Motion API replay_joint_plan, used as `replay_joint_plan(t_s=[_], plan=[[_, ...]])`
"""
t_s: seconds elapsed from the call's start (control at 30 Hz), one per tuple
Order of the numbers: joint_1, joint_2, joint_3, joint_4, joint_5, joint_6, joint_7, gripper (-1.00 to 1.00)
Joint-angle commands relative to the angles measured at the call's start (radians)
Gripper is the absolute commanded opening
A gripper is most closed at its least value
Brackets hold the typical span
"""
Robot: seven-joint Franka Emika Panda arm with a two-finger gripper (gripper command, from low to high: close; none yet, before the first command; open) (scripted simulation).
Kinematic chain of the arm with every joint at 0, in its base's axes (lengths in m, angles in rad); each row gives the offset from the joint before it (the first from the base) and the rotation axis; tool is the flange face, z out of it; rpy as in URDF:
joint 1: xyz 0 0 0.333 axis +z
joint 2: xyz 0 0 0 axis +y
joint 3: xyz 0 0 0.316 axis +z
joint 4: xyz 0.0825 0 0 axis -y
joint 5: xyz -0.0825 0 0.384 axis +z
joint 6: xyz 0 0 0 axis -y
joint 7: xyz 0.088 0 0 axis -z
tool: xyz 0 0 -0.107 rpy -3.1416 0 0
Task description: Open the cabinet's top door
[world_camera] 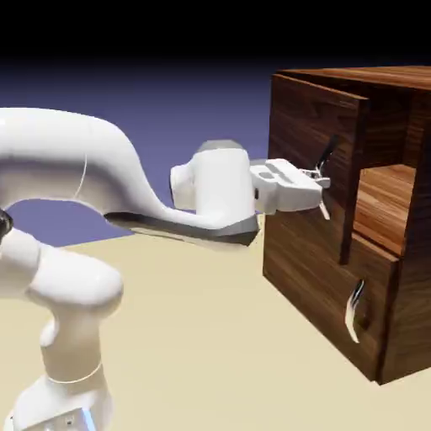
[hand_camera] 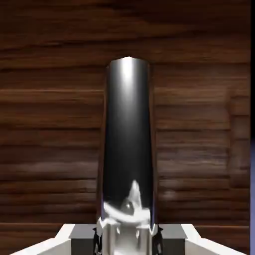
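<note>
The largest thing is the cabinet (world_camera: 320,295), of dark brown wood; it stands at the exterior view's right, beyond the pincer (world_camera: 323,182). The arm (world_camera: 76,160), which is white, comes to the pincer from the exterior view's left. Under them lies the tabletop (world_camera: 185,337), which has a pale sand colour. The top door (world_camera: 307,151) is directly in front of the pincer. It is a little open: its edge on the exterior view's right stands away from the cabinet, and behind this edge one can see the inside (world_camera: 385,198), with lighter wood. The lower panel (world_camera: 320,295) is below the pincer. The pincer is clenched on the upper handle (hand_camera: 128,119), with one finger at each side of it. In the hand view this handle is shiny, dark along its length and bright silver between the fingers. The lower handle (world_camera: 354,311), curved and silver-black, is below the pincer and more to the exterior view's right, apart from it.
</note>
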Motion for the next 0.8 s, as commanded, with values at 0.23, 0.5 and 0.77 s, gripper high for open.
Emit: replay_joint_plan(t_s=[0.23,0.5,0.77], plan=[[-0.257,-0.055,0.290,-0.141,0.209,-0.035,0.001,-1.00],[-0.501,-0.137,0.580,-0.230,0.432,0.006,0.000,-1.00],[-0.735,-0.285,0.861,-0.303,0.727,0.112,-0.069,-1.00]])
